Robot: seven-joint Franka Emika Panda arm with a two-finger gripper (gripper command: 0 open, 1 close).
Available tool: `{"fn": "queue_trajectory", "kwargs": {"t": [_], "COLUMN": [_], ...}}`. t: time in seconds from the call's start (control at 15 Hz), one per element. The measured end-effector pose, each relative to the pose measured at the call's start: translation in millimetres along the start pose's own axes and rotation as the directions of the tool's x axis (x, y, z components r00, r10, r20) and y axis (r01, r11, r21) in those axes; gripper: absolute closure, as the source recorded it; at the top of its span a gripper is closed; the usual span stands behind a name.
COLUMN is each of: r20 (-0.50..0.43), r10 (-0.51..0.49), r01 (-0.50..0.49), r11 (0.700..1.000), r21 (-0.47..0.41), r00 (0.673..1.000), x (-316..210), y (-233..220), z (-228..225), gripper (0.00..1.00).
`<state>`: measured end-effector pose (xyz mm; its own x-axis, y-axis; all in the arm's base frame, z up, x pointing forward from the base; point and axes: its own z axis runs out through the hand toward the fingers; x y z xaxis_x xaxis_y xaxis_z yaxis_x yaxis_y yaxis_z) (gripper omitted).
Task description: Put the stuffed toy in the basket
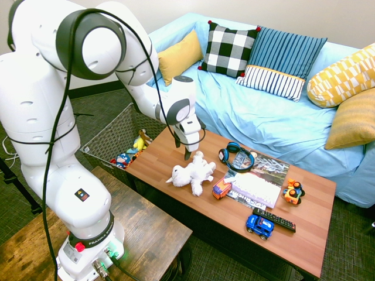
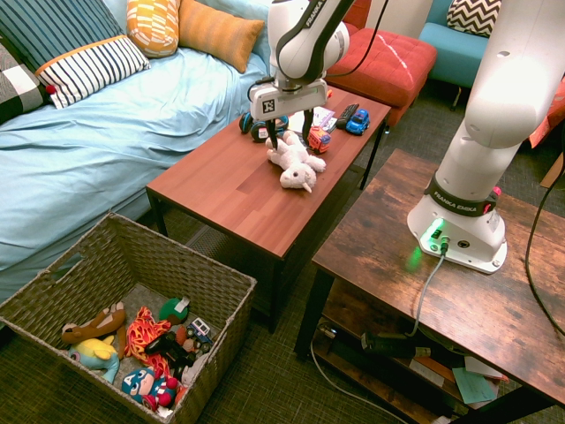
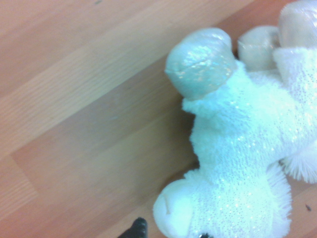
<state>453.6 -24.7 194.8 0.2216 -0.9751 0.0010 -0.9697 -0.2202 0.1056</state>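
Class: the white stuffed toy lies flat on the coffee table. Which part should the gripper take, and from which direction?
Probably the stuffed toy at its plump body, from straight above: it sprawls flat on the table, floppy limbs spread, and the gripper hangs just above one end.

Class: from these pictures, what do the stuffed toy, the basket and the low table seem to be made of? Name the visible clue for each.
Toy: white plush fabric, fluffy pile, with shiny smooth paw pads in the wrist view. Basket: woven wicker or similar, interlaced grey-brown strands. Table: reddish wood or wood-look laminate, smooth, with plank grain lines.
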Motion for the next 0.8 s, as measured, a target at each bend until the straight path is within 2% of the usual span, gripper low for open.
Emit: {"fn": "queue_trajectory", "kwargs": {"t": [0.27, 0.73, 0.8], "r20": [0.035, 0.035, 0.038], "r10": [0.056, 0.101, 0.100], "r01": [-0.054, -0.098, -0.097], "r11": [0.997, 0.993, 0.993], "r21": [-0.057, -0.061, -0.061], "r00": [0.998, 0.994, 0.994], "x": [11, 35, 36], "y": [-3, -16, -18], "z": [37, 79, 84], "gripper": [0.00, 0.00, 1.00]}}
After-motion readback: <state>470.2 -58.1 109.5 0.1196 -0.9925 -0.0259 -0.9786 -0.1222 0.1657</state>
